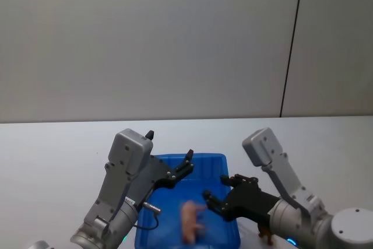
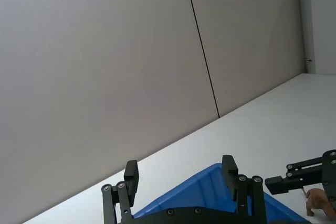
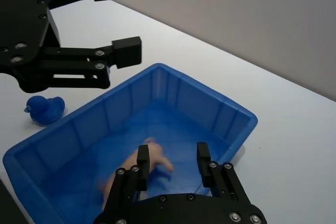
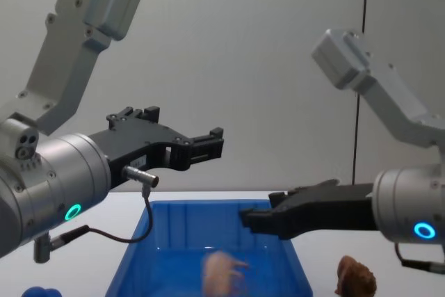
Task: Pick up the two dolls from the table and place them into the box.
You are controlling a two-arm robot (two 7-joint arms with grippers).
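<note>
The blue box (image 1: 194, 157) stands on the white table (image 1: 52, 150) between my two arms. The pale pink pig doll (image 1: 192, 222) is inside it, blurred, above or on the floor (image 3: 140, 169) (image 4: 222, 273). The brown shaggy doll (image 1: 266, 234) stands on the table just right of the box (image 4: 356, 277) (image 2: 318, 201). My right gripper (image 1: 215, 186) hangs open and empty over the box's right half, directly above the pig (image 3: 173, 156). My left gripper (image 1: 169, 146) is open and empty over the box's far left part (image 2: 180, 170) (image 4: 211, 144).
A small blue duck toy (image 3: 46, 109) sits on the table left of the box (image 4: 40, 291). A grey wall rises behind the table. Bare white tabletop stretches beyond the box and to both sides.
</note>
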